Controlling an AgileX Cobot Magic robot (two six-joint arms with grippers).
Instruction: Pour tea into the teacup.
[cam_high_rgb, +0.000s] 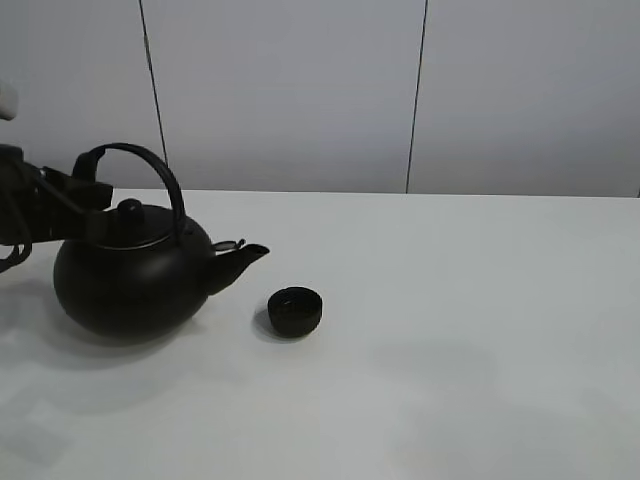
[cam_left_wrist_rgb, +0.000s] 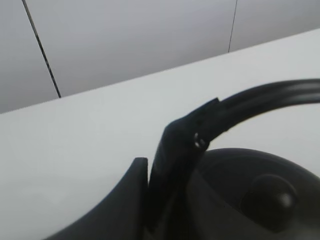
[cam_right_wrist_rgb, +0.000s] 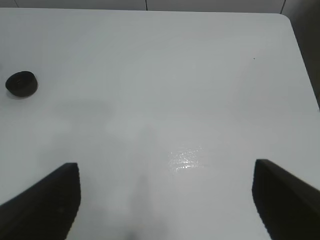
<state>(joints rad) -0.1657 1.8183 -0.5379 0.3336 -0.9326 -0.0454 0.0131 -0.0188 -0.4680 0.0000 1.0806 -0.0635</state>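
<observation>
Exterior high view, item one.

**Inspector A:** The teacup (cam_high_rgb: 295, 310) stands upright on the white table (cam_high_rgb: 480, 330), mouth up. It is round, so it has no long axis to report. It sits just beside the spout (cam_high_rgb: 243, 259) of the teapot (cam_high_rgb: 130, 280), below the spout tip and slightly to its right in that view, not touching it.

**Inspector B:** Teapot heading?

**Inspector A:** Spout points to the right of the view, toward the cup. The pot's long axis, taken from its body out to the spout tip, lies left to right across the table. The arched handle (cam_high_rgb: 140, 165) stands over the lid knob (cam_high_rgb: 129, 208). Base is held slightly above the table; slight tilt cannot be ruled out.

**Inspector B:** Left gripper?

**Inspector A:** The left gripper (cam_high_rgb: 88, 192) comes in from the left edge and meets the handle at its rear end. In the left wrist view a dark finger (cam_left_wrist_rgb: 172, 165) lies against the handle (cam_left_wrist_rgb: 260, 102), with the lid knob (cam_left_wrist_rgb: 267, 197) beyond. Fingers are clamped on the handle.

**Inspector B:** Right gripper?

**Inspector A:** Not seen in the exterior view. In the right wrist view the right gripper (cam_right_wrist_rgb: 167, 200) has its fingertips (cam_right_wrist_rgb: 47, 200) wide apart over bare table, holding and touching nothing. The teacup (cam_right_wrist_rgb: 21, 83) lies well apart from it.
</observation>
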